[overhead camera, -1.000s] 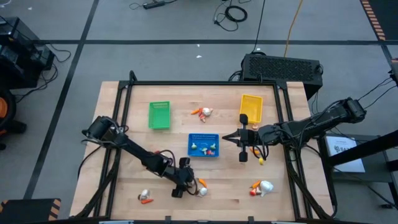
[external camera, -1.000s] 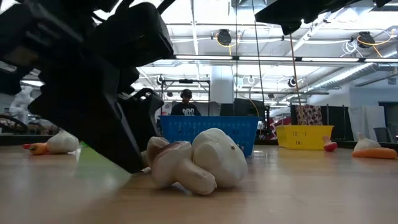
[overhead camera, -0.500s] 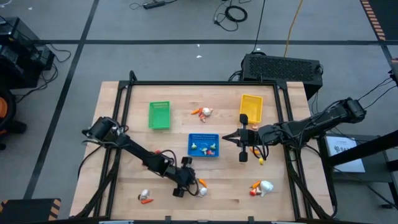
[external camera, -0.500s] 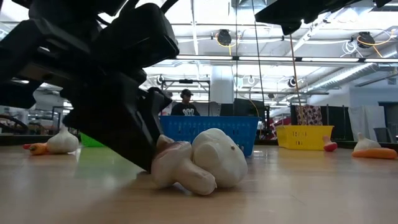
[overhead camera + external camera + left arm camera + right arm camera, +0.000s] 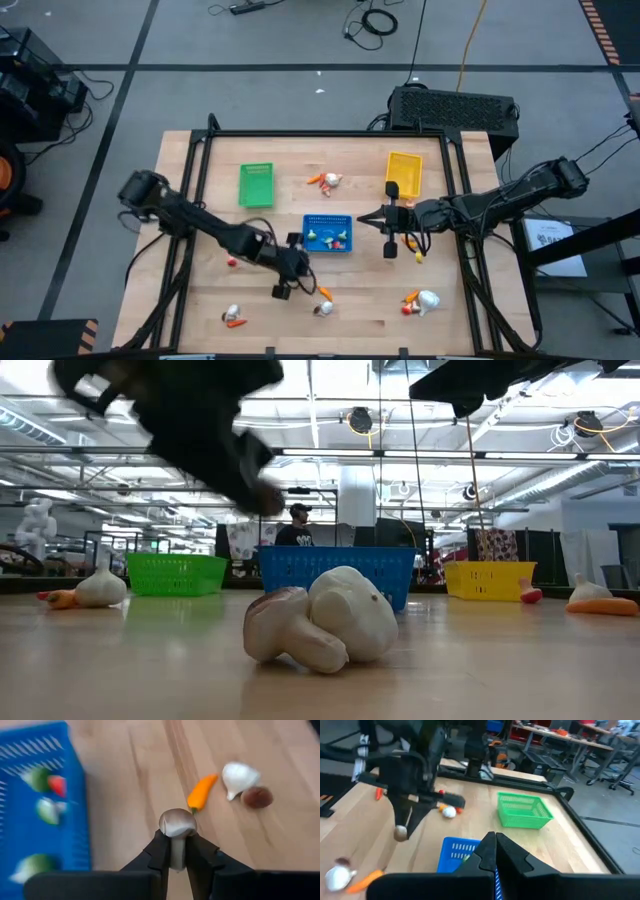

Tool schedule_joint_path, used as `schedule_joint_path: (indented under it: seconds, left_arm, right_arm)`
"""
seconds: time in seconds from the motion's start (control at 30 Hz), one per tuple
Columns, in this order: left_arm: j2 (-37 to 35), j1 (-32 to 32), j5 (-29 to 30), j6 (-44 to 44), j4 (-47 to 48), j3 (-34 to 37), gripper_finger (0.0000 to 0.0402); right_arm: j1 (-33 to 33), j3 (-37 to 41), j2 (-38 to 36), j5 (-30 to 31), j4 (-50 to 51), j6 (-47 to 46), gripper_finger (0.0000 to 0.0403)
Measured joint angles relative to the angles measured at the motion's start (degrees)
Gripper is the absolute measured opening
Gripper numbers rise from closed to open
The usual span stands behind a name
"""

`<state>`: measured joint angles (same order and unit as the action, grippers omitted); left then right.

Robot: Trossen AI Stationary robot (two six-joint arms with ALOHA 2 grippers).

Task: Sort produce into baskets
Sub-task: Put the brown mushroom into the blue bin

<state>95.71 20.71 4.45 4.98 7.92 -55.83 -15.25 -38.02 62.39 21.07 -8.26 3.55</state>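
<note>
Your left claw (image 5: 177,851) has lifted off the bench, clamped on a small mushroom (image 5: 177,823), beside the blue basket (image 5: 327,233) mid-bench. Right claw (image 5: 492,851) waits, pinched together, near the yellow basket (image 5: 404,170).

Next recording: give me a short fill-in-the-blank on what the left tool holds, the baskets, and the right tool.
1. The left tool is shut on a small ____.
2. The basket already holding produce is the ____ one.
3. The right tool is ____ and holds nothing.
4. Seen from above, the green basket lies toward the ____ arm's side.

Missing words: mushroom; blue; shut; left
</note>
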Motion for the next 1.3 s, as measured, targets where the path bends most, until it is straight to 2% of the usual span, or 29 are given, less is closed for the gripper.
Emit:
schedule_joint_path:
  seconds: [0.17, 0.23, 0.4, 0.5, 0.57, 0.63, 0.97, 1.1, 1.3]
  left_arm:
    - [-4.95, -5.48, 10.74, -2.64, -0.40, -0.15, 0.0055]
    - [-4.71, -8.55, 12.37, -4.20, -0.34, -0.13, 0.0055]
    - [-0.94, -16.91, 11.33, -3.82, -2.13, -0.02, 0.0056]
    - [0.79, -19.49, 3.76, -3.37, -3.28, -0.04, 0.0056]
    - [1.69, -19.95, -1.18, -1.57, -5.21, -0.07, 0.0056]
    - [2.50, -19.81, -3.04, -0.99, -6.25, -0.10, 0.0056]
    - [4.21, -17.92, -1.09, -5.09, -10.47, -0.11, 0.0064]
    - [4.21, -16.54, -0.52, -5.84, -13.20, -0.11, 0.0104]
    - [4.21, -15.16, 7.38, -5.64, -15.26, -0.11, 0.0173]
  right_arm:
    - [1.26, -0.02, 0.00, -0.03, 0.89, -5.27, 0.0000]
    - [1.32, -0.02, 0.00, -0.10, 2.89, -7.21, 0.0000]
    - [1.32, 0.00, -0.02, -0.21, 4.83, -7.40, 0.0000]
    - [1.24, 0.00, -0.01, -0.23, 5.14, -7.42, 0.0000]
    - [0.88, -0.02, -0.02, -0.30, 6.05, -7.43, 0.0000]
    - [0.49, 0.00, 0.00, -0.43, 8.26, -8.02, 0.0000]
    - [0.51, 0.00, 0.02, -0.32, 10.26, -15.33, 0.0000]
    - [-0.52, 0.00, 0.02, -1.42, 11.51, -20.16, 0.0000]
    - [-3.85, 0.00, 0.02, -4.48, 15.42, -25.96, 0.0000]
